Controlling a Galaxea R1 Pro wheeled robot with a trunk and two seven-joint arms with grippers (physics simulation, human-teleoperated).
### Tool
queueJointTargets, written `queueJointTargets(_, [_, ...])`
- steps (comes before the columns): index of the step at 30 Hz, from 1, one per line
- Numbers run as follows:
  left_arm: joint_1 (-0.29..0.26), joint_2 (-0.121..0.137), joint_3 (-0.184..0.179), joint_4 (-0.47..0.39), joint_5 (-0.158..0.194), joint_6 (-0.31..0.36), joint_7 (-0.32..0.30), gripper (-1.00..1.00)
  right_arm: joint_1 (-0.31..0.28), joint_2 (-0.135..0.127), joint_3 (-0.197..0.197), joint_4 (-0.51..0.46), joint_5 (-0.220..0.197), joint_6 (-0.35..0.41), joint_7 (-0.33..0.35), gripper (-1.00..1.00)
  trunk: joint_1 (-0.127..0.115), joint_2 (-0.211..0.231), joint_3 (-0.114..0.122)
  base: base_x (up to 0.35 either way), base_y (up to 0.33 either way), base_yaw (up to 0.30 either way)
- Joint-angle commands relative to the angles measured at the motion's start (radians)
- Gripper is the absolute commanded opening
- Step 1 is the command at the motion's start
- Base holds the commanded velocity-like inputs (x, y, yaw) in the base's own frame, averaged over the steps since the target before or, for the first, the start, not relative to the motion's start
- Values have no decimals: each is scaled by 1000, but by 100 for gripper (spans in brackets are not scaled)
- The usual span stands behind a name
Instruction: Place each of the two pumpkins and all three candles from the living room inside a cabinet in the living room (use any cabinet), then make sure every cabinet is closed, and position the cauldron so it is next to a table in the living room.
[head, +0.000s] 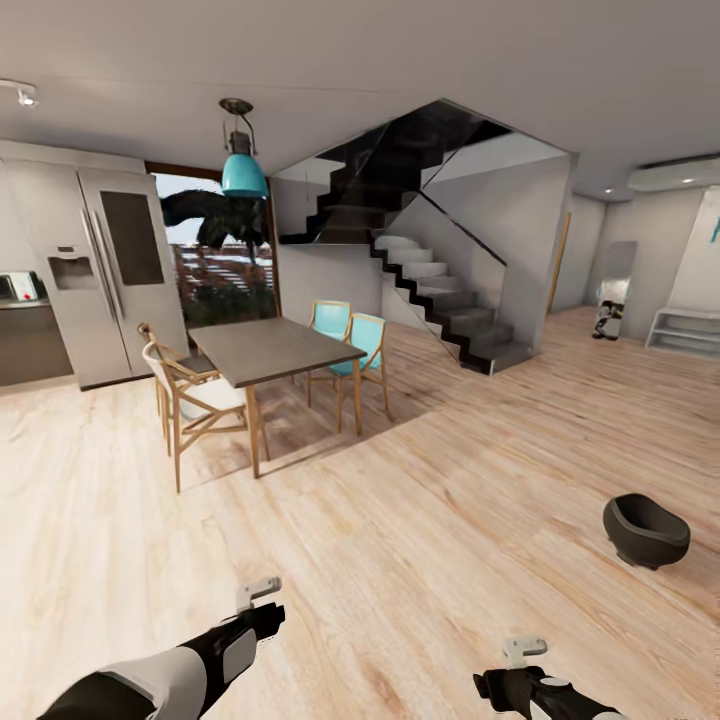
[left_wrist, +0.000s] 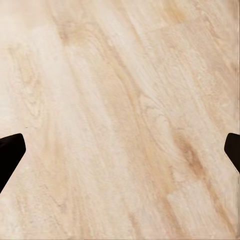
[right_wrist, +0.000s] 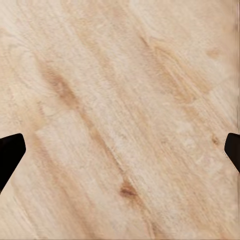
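The robot looks to be between jobs, rolling across the light wood floor (head: 400, 520) with nothing in hand. Both the left gripper (left_wrist: 120, 150) and right gripper (right_wrist: 120, 150) hang released, 2 fingertips spread wide over bare planks. The black cauldron (head: 646, 530) sits on the floor at 2 o'clock. Next it needs a turn toward that pot or a search for the pumpkins

No legible text, label, brand, number or sign appears in any view. The refrigerator (head: 110, 270) doors are plain, with no readable marking. A teal mark at the edge of the white panel (head: 700, 260) on the far right is cut off and too small to read.
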Motion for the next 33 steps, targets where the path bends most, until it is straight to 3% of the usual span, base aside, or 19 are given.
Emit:
queueJointTargets(1, [-2, -1, -8, 4, 7, -6, 0, 100, -1, 0, 8, 1, -5, -3, 3, 100, 1, -1, -1, 336, 89, -296])
queueJointTargets(33, [-2, -1, -8, 4, 7, -6, 0, 100, -1, 0, 8, 1, -5, -3, 1, 100, 1, -1, -1, 336, 89, -295])
